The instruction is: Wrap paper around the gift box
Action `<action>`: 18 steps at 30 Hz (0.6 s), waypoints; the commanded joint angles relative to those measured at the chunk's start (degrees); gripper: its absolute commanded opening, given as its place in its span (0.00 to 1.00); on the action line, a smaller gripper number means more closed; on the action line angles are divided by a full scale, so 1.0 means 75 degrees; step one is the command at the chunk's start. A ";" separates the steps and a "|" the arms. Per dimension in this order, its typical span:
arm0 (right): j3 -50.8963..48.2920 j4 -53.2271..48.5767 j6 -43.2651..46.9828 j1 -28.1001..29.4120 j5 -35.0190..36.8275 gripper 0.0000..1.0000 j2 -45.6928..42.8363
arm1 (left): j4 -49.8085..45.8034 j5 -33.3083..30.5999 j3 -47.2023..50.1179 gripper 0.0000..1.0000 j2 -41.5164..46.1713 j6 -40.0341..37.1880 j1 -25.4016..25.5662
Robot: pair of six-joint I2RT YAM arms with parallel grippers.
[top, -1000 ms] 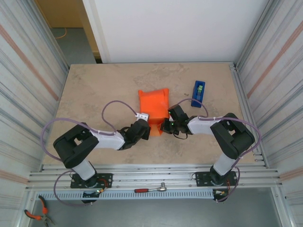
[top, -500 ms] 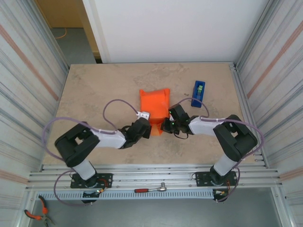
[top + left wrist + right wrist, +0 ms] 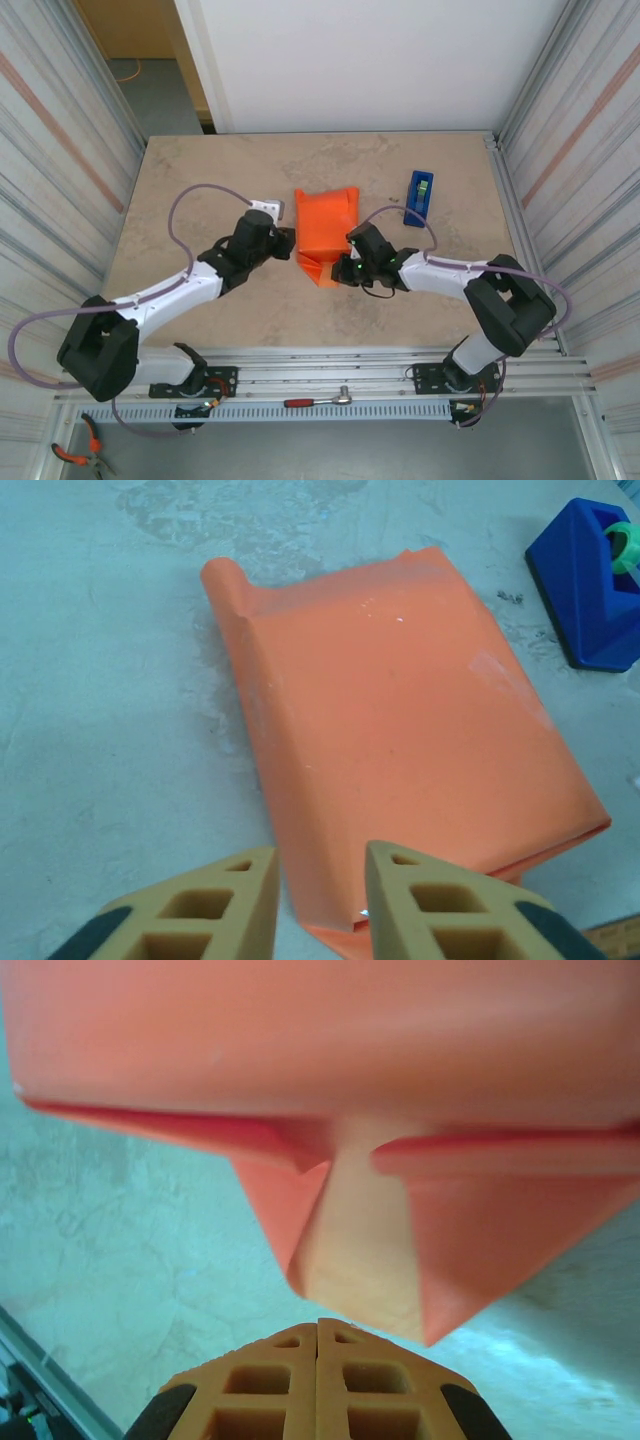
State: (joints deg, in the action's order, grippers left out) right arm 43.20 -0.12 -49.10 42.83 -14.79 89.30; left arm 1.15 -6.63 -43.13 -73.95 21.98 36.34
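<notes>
While the paper [image 3: 326, 222] lies folded over the gift box [image 3: 350, 1230] at the middle of the table [image 3: 200, 180], the near end is the step in hand: its side flaps are tucked in, leaving a pointed flap. The right gripper [image 3: 318, 1325], clenched shut and empty, noses against that flap. The left gripper [image 3: 320, 865], jaws parted and empty, hovers at the parcel's left edge. Next, I judge, the flap needs pressing flat against the box.

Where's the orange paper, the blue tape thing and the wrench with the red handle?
orange paper [image 3: 326, 218]: top view, middle of its top face.
blue tape dispenser [image 3: 585, 600]: left wrist view, its sloping side.
red-handled wrench [image 3: 298, 403]: top view, its red handle.
</notes>
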 commanded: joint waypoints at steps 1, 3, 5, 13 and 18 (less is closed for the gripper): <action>0.0449 0.0068 -0.0202 0.0325 0.0167 0.00 0.0408 | -0.0669 0.0638 -0.0357 0.38 -0.0105 -0.0274 -0.0187; 0.0604 0.0176 -0.0264 0.0412 0.0205 0.00 0.0635 | -0.0734 0.0672 -0.0403 0.43 -0.0198 -0.0327 -0.0204; 0.0712 0.0209 -0.0285 0.0419 0.0188 0.00 0.0822 | -0.0824 0.0698 -0.0473 0.49 -0.0310 -0.0346 -0.0225; 0.0701 -0.0568 -0.0017 -0.0302 0.0263 0.00 -0.0083 | -0.0572 0.1573 -0.0561 0.74 -0.0824 0.0091 -0.0650; 0.0965 -0.1338 0.0375 -0.1390 -0.0020 0.00 -0.0677 | -0.0512 0.2199 -0.0962 0.79 -0.1388 0.0380 -0.1063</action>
State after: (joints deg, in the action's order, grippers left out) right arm 48.18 -5.28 -49.06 35.75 -13.87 87.42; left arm -3.20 5.61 -47.51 -83.11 22.96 29.34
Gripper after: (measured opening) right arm 0.061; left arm 0.785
